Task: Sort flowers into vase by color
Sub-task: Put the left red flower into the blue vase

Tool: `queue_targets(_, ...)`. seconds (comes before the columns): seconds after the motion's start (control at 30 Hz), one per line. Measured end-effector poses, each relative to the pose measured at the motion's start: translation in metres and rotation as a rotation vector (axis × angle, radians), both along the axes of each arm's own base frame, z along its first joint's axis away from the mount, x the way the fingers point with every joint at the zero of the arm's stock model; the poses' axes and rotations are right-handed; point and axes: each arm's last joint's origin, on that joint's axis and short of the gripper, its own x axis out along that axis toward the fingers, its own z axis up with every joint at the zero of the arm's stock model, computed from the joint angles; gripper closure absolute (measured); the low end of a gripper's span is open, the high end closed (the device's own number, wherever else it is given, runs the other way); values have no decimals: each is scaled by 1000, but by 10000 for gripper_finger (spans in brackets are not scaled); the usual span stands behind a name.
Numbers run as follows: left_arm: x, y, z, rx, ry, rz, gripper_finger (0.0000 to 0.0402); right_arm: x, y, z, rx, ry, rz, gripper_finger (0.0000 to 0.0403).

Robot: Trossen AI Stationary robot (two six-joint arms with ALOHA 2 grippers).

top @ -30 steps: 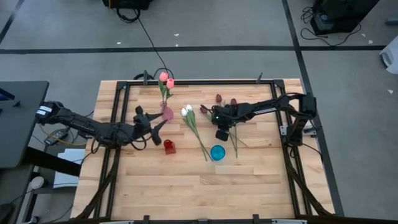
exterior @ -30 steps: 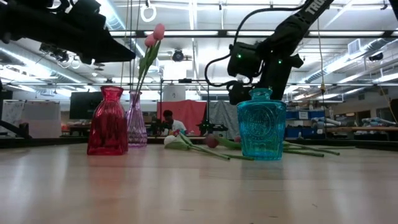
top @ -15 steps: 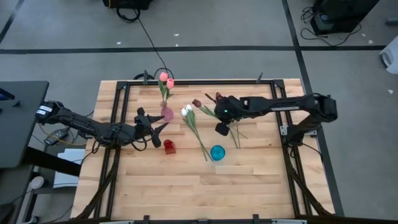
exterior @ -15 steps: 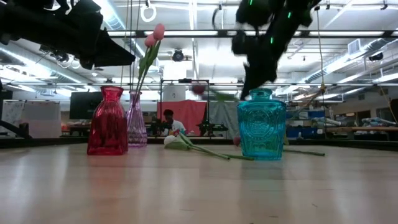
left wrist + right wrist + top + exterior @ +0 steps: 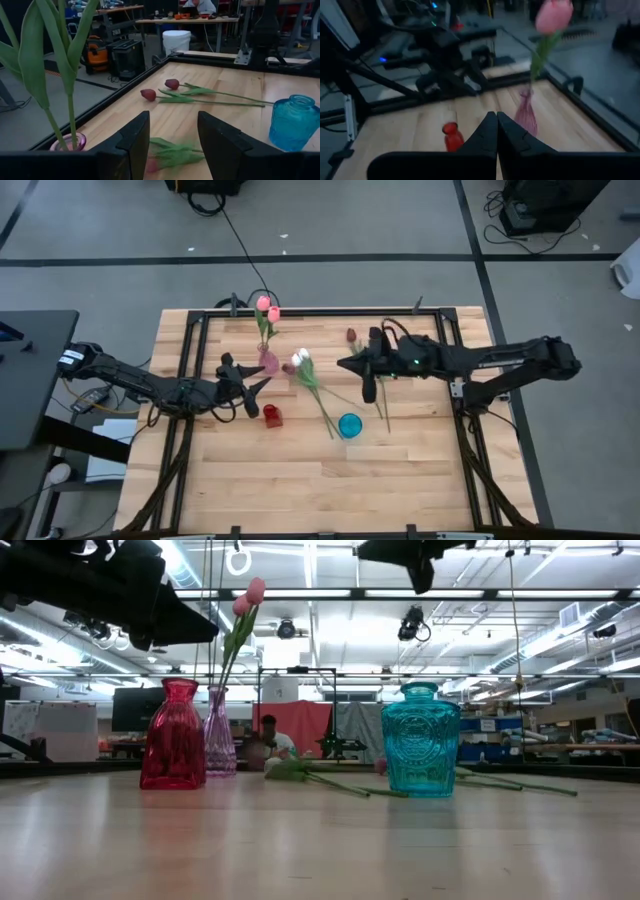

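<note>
Two pink tulips (image 5: 267, 308) stand in the purple vase (image 5: 268, 363). A red vase (image 5: 271, 415) and a blue vase (image 5: 349, 425) stand nearer. Two white tulips (image 5: 301, 358) lie between the vases. A maroon tulip lies with its head (image 5: 288, 368) beside them and also shows in the left wrist view (image 5: 152, 165). Two more maroon tulips (image 5: 171, 83) lie farther right, partly under my right arm. My right gripper (image 5: 343, 363) is shut and empty, high above the table, pointing left. My left gripper (image 5: 258, 383) is open beside the purple vase.
A black metal frame (image 5: 200, 315) runs round the table's far and side edges. Green stems (image 5: 380, 405) trail toward the near edge, right of the blue vase. Bare wood (image 5: 330, 480) fills the near half of the table. A person (image 5: 272, 732) sits in the room beyond.
My right gripper has risen from the table and turned level, pointing toward the left edge. It carried a maroon tulip up half a second ago. That tulip is out of its fingers now and lies with its head beside the white tulips.
</note>
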Motion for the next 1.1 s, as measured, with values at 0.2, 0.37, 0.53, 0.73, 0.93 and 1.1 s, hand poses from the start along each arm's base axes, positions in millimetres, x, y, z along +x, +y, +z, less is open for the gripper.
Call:
queue_targets(0.2, 0, 0, 2, -5, -27, 14, 231, -9, 2, -19, -20, 68, -65, 393)
queue_targets(0.37, 0, 0, 4, -8, -41, 19, 231, 13, -13, -57, 82, 256, -71, 366)
queue_targets(0.53, 1, 0, 3, -6, -33, 19, 231, 42, -30, -92, 147, 397, -31, 323)
queue_targets(0.73, 1, 0, 2, -2, -21, 20, 231, 74, -45, -116, 235, 627, -17, 275)
queue_targets(0.93, 0, 1, 1, 2, -13, 27, 231, 108, -48, -127, 235, 846, -8, 253)
queue_targets(1.1, 0, 1, 1, 1, -13, 28, 231, 128, -49, -140, 217, 961, 20, 255)
